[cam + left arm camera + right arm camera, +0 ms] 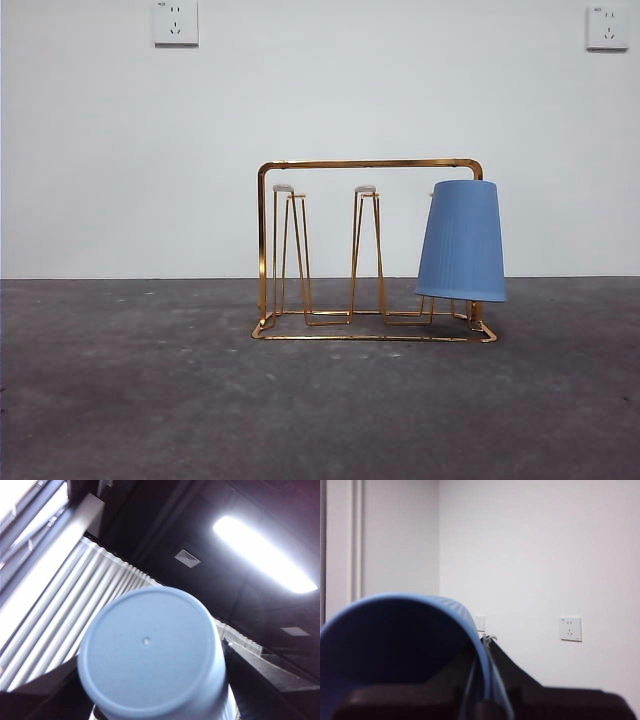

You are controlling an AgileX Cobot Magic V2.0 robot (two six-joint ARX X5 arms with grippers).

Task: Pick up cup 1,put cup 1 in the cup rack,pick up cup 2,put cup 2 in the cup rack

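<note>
The gold wire cup rack (370,164) stands on the table in the front view. A blue cup (461,242) sits upside down on its right peg. The two pegs to the left are bare. Neither arm shows in the front view. In the left wrist view my left gripper (152,700) is shut on a blue cup (147,647), whose closed bottom faces the camera with the ceiling behind it. In the right wrist view my right gripper (482,690) is shut on the wall of the same blue cup (400,602), whose open mouth faces the camera.
The rack stands on a dark grey table (130,400) in front of a white wall with two sockets (175,22). A wall socket (570,628) shows in the right wrist view and ceiling lights (262,555) in the left wrist view.
</note>
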